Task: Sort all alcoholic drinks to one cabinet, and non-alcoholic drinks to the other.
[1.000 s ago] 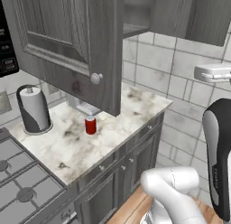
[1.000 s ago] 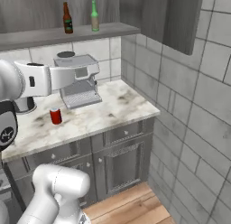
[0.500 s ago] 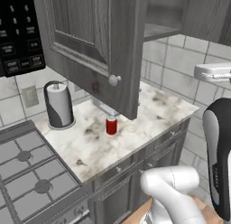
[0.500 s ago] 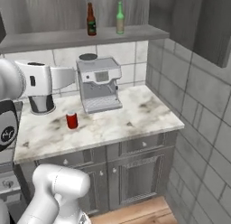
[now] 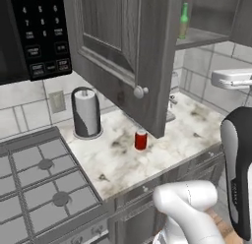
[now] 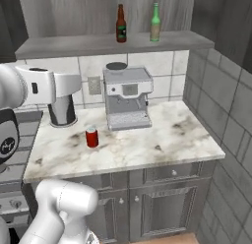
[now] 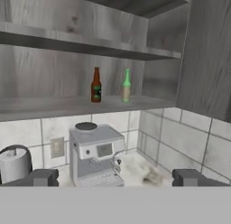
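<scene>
End effector [image 7: 115, 178]: fingers spread wide, nothing between them, held up high facing the wall — prob. a travel/approach posture, no grasp started.

Desk [image 6: 162, 144], marble top: red soda can [image 6: 91, 137] stands upright, alone, toward front-left of the coffee machine [image 6: 126, 98], well apart from it. Out in the open w/ free space around → easy top or side approach. Judged the next pick; non-alc, so it belongs in the other cabinet, not w/ the beers.

Behind can, by the wall: paper towel roll [image 5: 86, 112] on holder, left of machine. Stove [image 5: 34, 184] further left, microwave [image 5: 32, 31] above it.

Up on the open cabinet shelf [image 6: 74, 44]: brown bottle [image 6: 121, 24] and green bottle [image 6: 155, 23], both upright, near each other but apart, set toward the shelf's right half. Both alc. → this cabinet looks like the alc. one, that half of the sort seems done. Cabinet door [image 5: 123, 56] swung wide toward the room, hangs over desk above the can; could crowd a lift straight up.

Pink bottle: can't locate it.
</scene>
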Available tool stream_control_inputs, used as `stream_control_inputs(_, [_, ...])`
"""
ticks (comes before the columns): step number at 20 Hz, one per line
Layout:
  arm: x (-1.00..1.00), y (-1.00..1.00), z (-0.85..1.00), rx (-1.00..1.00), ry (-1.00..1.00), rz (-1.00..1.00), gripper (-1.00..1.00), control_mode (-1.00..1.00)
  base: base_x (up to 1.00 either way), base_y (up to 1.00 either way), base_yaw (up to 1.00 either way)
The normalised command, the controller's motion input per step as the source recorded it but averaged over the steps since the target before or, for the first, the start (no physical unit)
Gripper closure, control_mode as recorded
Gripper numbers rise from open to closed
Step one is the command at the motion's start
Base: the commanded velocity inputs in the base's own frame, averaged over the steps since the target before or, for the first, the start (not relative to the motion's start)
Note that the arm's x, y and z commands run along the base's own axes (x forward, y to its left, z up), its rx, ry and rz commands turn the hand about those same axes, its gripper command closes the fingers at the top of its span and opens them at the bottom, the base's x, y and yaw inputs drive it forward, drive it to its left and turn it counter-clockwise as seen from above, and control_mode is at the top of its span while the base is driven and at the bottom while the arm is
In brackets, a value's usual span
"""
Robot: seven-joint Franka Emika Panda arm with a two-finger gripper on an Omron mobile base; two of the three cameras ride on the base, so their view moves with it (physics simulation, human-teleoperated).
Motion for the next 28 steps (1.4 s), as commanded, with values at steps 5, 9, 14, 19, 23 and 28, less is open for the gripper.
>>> stream_control_inputs(5, [0.00, 0.00, 0.00, 0.00, 0.00, 0.00, -1.00, 1.00, 0.39, -0.37, 0.28])
stream_control_inputs(9, [0.00, 0.00, 0.00, 0.00, 0.00, 0.00, -1.00, 1.00, 0.26, -0.45, 0.27])
stream_control_inputs(14, [0.00, 0.00, 0.00, 0.00, 0.00, 0.00, -1.00, 1.00, 0.13, -0.36, 0.28])
stream_control_inputs(19, [0.00, 0.00, 0.00, 0.00, 0.00, 0.00, -1.00, 1.00, 0.10, -0.24, 0.30])
stream_control_inputs(23, [0.00, 0.00, 0.00, 0.00, 0.00, 0.00, -1.00, 1.00, 0.08, -0.09, 0.29])
stream_control_inputs(28, [0.00, 0.00, 0.00, 0.00, 0.00, 0.00, -1.00, 1.00, 0.01, -0.03, 0.24])
